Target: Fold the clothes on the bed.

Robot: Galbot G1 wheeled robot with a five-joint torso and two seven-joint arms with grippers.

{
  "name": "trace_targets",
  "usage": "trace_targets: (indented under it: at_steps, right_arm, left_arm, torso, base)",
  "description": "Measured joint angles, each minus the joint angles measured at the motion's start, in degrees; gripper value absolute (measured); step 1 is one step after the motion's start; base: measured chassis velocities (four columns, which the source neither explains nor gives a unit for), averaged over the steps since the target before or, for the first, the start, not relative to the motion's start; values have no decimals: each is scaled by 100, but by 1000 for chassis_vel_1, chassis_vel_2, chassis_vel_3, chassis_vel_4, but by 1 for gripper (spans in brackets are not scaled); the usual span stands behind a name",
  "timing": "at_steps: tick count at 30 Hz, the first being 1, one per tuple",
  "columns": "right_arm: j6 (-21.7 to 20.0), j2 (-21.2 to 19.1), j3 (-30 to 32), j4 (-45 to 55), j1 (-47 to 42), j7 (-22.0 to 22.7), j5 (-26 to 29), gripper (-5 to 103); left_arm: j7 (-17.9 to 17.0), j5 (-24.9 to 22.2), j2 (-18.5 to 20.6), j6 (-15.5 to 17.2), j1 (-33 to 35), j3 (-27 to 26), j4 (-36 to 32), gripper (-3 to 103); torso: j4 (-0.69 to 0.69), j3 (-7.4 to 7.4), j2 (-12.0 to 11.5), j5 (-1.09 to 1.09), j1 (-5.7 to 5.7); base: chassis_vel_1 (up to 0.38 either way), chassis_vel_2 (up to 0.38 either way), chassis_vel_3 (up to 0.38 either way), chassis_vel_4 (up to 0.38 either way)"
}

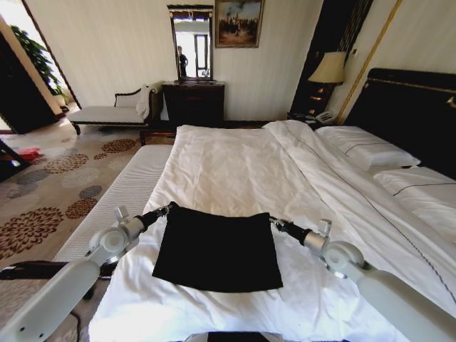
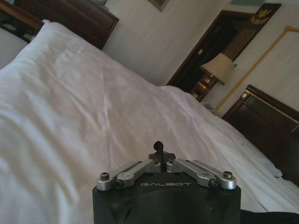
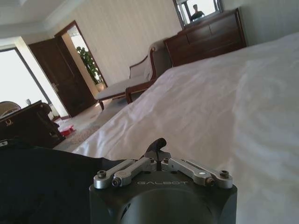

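We hold both of our pale grey, rounded arms forward and inward, low in the head view, each narrowing to a black wrist. Our left gripper [image 1: 169,206], black with silver linkage bars, has its fingers [image 2: 158,148] drawn tight together, pinching a far corner of dark fabric. Our right gripper [image 1: 273,222], of the same build, mirrors it, its fingers [image 3: 157,145] likewise clamped together on the opposite far corner.

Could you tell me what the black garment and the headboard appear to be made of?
The black T-shirt looks like soft matte knit fabric: it hangs limp, with both pincers, left and right, at its far corners. The headboard seems to be dark wood with a gold trim line, though its surface could be padded.
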Motion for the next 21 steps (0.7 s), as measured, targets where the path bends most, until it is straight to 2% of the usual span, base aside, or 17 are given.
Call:
trace_targets:
  at_steps: [3, 6, 7, 11, 13, 16, 21]
  right_arm:
    - [19, -3, 289, 154, -144, 7, 57, 0]
    - [57, 27, 959, 584, -532, 15, 150, 0]
    - [57, 27, 959, 584, -532, 15, 150, 0]
    - [63, 106, 1650, 1095, -939, 62, 346, 0]
    - [63, 117, 1812, 1199, -1024, 75, 388, 0]
    - [64, 153, 2278, 1488, -1269, 107, 508, 0]
    - [74, 155, 2700, 1763, -1576, 125, 561, 0]
  left_arm:
    - [-22, -134, 31, -40, 137, -236, -228, 0]
    - [-60, -381, 71, -139, 492, -849, -691, 0]
    - [-60, -381, 71, -139, 492, -849, -691, 0]
    - [-132, -618, 56, -236, 1024, -1628, -1214, 0]
    - [-141, -656, 51, -243, 1171, -1782, -1333, 0]
    - [-146, -758, 37, -253, 1656, -2298, -1726, 0]
    - [-170, -879, -19, -260, 1921, -2633, -1969, 0]
  torso:
    - [1, 0, 0, 0, 0]
    - [1, 0, 0, 1, 0]
    - [1, 0, 0, 1, 0]
    - [0, -1, 1, 1, 0]
    - [1, -1, 0, 2, 0]
    - [3, -1, 1, 1, -1]
    - [2, -1, 1, 0, -1]
  base:
    - [0, 0, 0, 0]
    - [0, 0, 0, 0]
    - [0, 0, 0, 0]
    - [0, 0, 0, 0]
    - [0, 0, 0, 0]
    - [0, 0, 0, 0]
    - [0, 0, 0, 0]
